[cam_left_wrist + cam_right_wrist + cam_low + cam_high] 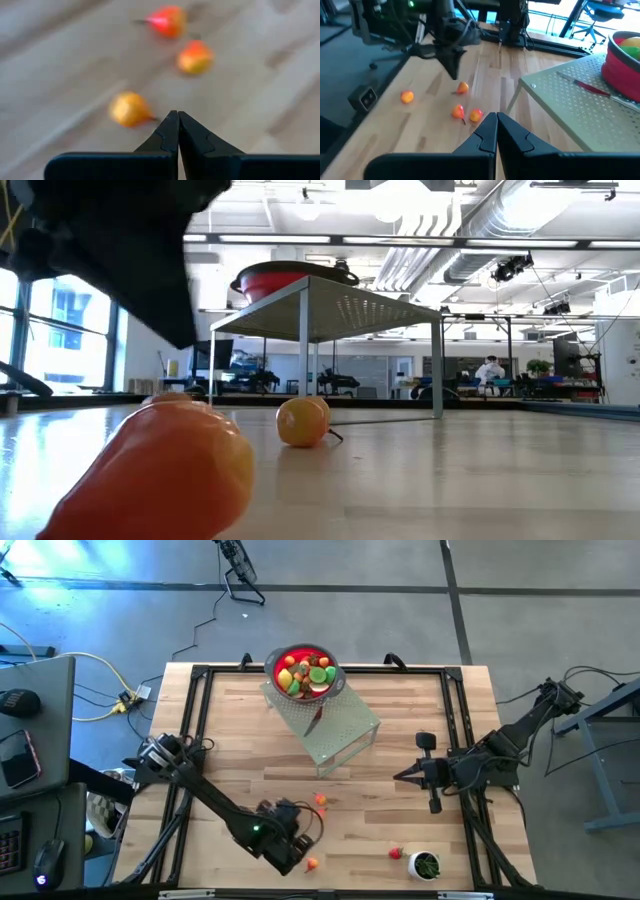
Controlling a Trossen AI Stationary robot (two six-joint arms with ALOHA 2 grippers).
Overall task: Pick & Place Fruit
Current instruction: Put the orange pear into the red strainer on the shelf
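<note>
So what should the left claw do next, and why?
Probably open its fingers. The left gripper is shut and holds nothing, hanging over loose fruit on the table, with a yellow-orange fruit just ahead. It cannot pick one up while closed.

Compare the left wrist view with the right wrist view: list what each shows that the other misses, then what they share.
Only the left wrist view: the left end effector from behind, shut, pointing at the loose fruit.

Only the right wrist view: the red bowl of fruit on the perforated stand, a red-handled knife beside the bowl, a fourth orange fruit set apart, and the shut right end effector.

Both: three small fruit pieces on the wooden table.
</note>
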